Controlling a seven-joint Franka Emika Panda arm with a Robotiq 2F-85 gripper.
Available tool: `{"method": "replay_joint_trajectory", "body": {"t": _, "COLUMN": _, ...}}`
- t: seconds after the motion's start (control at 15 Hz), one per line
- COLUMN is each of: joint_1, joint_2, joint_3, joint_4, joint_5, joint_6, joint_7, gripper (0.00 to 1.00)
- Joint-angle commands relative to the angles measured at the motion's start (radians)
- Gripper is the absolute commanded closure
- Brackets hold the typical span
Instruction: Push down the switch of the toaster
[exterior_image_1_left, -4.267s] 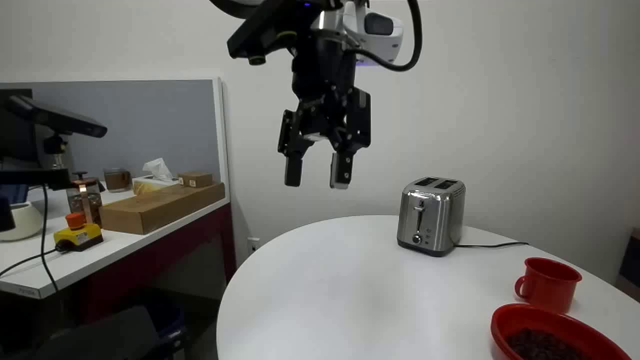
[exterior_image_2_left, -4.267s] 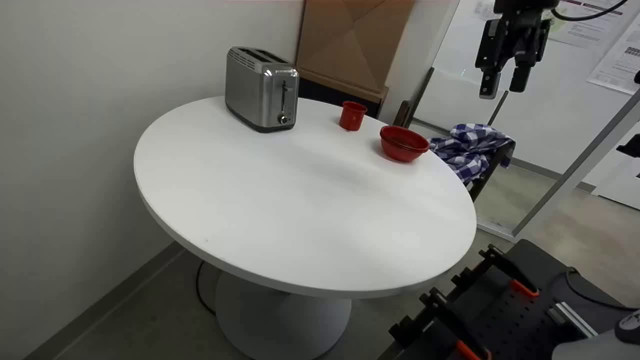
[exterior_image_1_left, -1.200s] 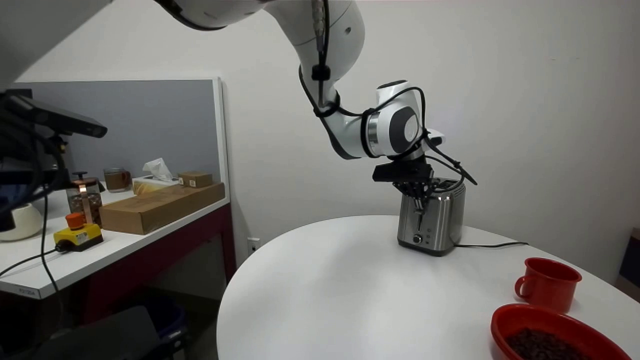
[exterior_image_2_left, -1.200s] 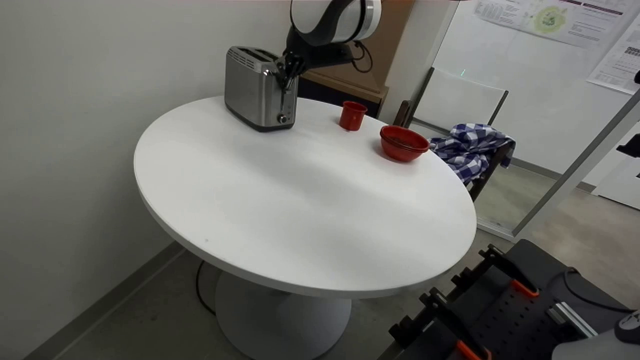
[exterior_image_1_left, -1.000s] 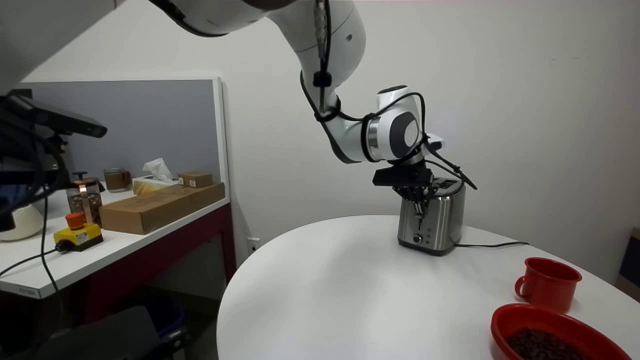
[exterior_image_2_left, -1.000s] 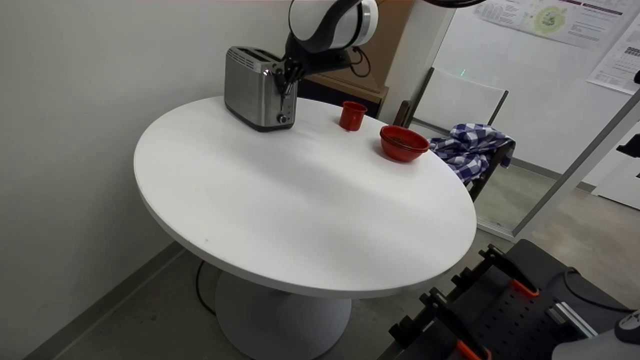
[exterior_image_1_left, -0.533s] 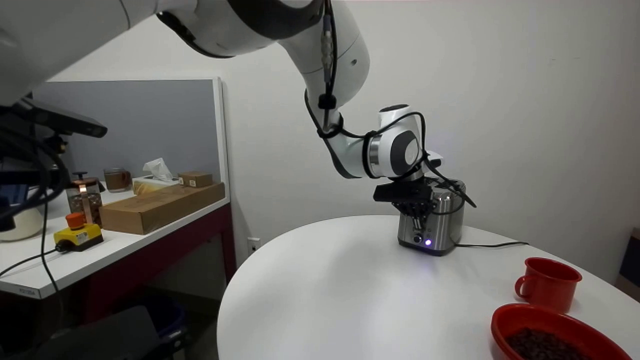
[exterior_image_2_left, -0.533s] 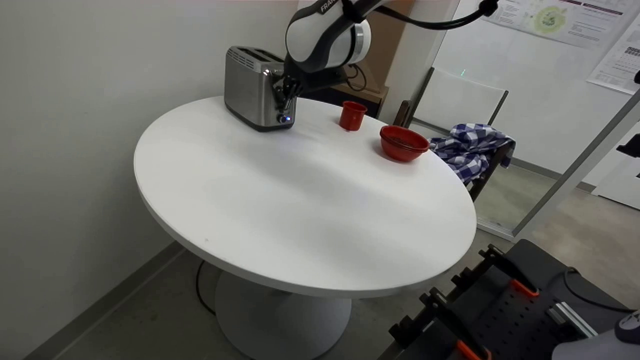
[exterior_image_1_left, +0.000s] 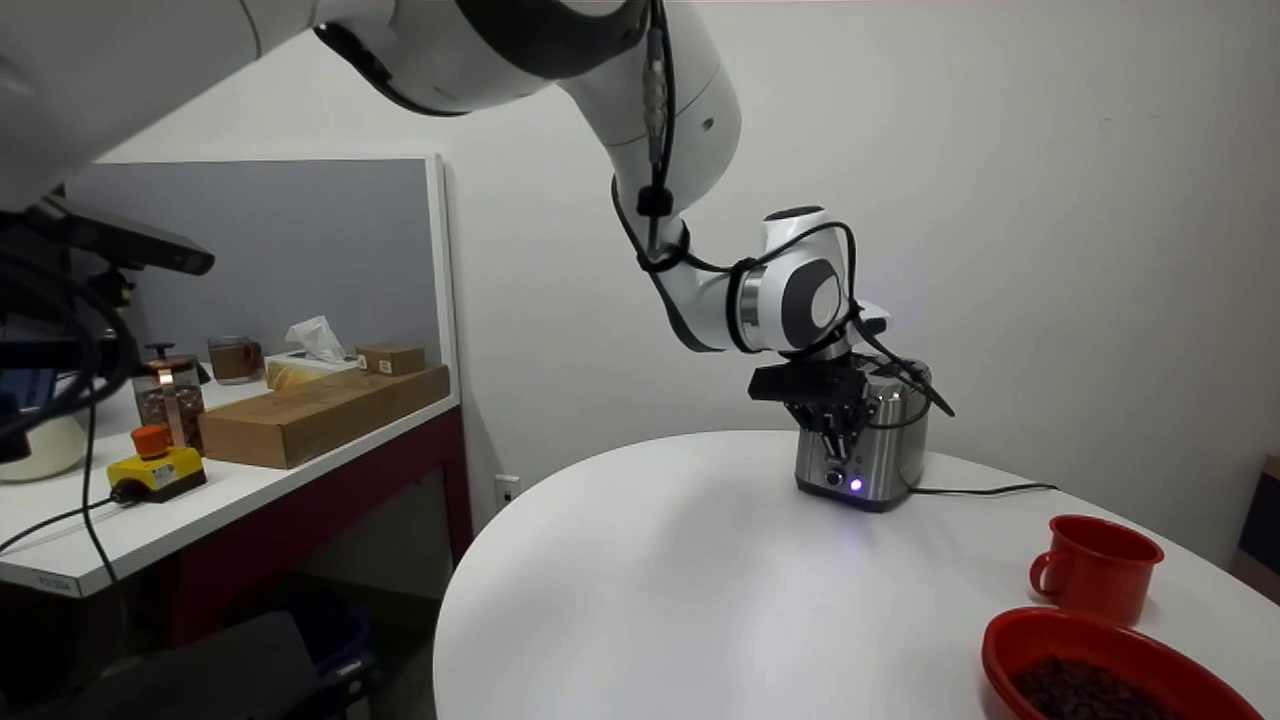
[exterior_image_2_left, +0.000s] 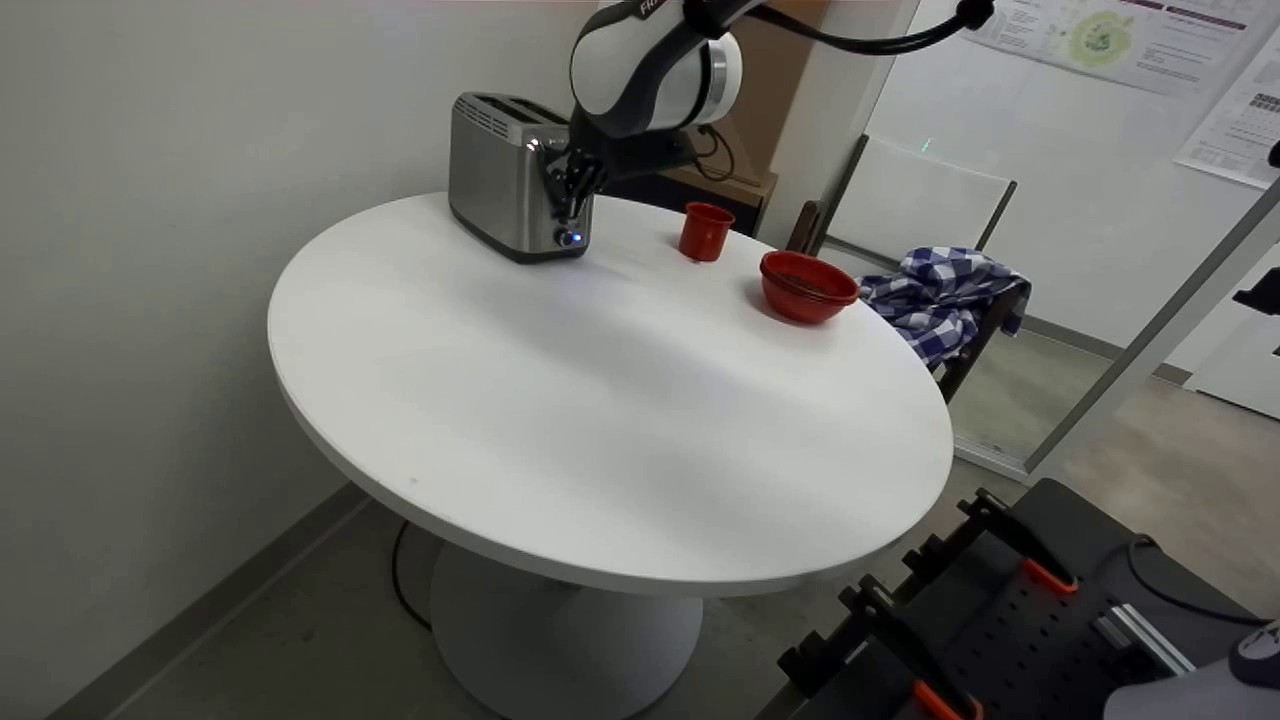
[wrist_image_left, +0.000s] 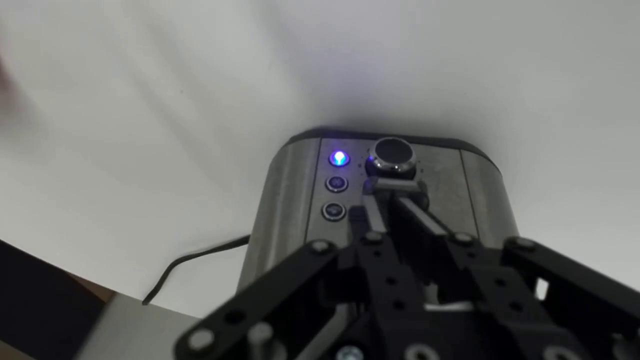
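Beyond the left edge of the worktop (exterior_image_1_left: 640, 600), in an exterior view, a desk (exterior_image_1_left: 240, 485) carries a stop button (exterior_image_1_left: 157, 468) and a box (exterior_image_1_left: 330, 420). The arm (exterior_image_1_left: 700, 110) reaches across above the worktop, and its gripper (exterior_image_1_left: 840, 455) points down at the front of the toaster (exterior_image_1_left: 890, 455). Its fingers (wrist_image_left: 374, 215) stand close together; whether they press against each other or pinch anything is unclear. The toaster stands upright just inside the far edge, right of the middle and near the wall (exterior_image_1_left: 1050, 280). In the wrist view a light (wrist_image_left: 339, 158) glows blue at left; then come the knob (wrist_image_left: 393, 151) and the lever (wrist_image_left: 396, 185), which sits low, just beside the knob, with the fingertips over it. A cord (exterior_image_1_left: 970, 492) runs from the toaster toward the right edge. Just inside that edge stands a mug (exterior_image_1_left: 1105, 575), and in front of it, apart, a bowl (exterior_image_1_left: 1130, 648) holds dark pieces (exterior_image_1_left: 1080, 690).
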Motion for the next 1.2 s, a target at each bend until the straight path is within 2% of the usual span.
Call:
{"method": "replay_joint_trajectory", "body": {"t": 0.0, "joint_1": -0.026, "joint_2": -0.002, "joint_3": 0.019, "joint_4": 0.022, "joint_5": 0.072, "joint_6": -0.045, "joint_7": -0.002, "gripper": 0.53}}
{"method": "replay_joint_trajectory", "body": {"t": 0.2, "joint_1": -0.048, "joint_2": -0.066, "joint_3": 0.03, "joint_4": -0.024, "joint_5": 0.127, "joint_6": -0.084, "joint_7": 0.0, "gripper": 0.3}}
{"method": "replay_joint_trajectory", "body": {"t": 0.47, "joint_1": -0.083, "joint_2": -0.226, "joint_3": 0.07, "joint_4": -0.148, "joint_5": 0.189, "joint_6": -0.254, "joint_7": -0.034, "gripper": 0.02}}
{"method": "replay_joint_trajectory", "body": {"t": 0.8, "joint_1": -0.122, "joint_2": -0.475, "joint_3": 0.12, "joint_4": -0.375, "joint_5": 0.283, "joint_6": -0.464, "joint_7": -0.125, "gripper": 0.0}}
{"method": "replay_joint_trajectory", "body": {"t": 0.93, "joint_1": -0.112, "joint_2": -0.582, "joint_3": 0.103, "joint_4": -0.471, "joint_5": 0.272, "joint_6": -0.532, "joint_7": -0.158, "gripper": 0.0}}
{"method": "replay_joint_trajectory", "body": {"t": 1.13, "joint_1": -0.087, "joint_2": -0.733, "joint_3": 0.068, "joint_4": -0.626, "joint_5": 0.179, "joint_6": -0.569, "joint_7": -0.208, "gripper": 0.0}}
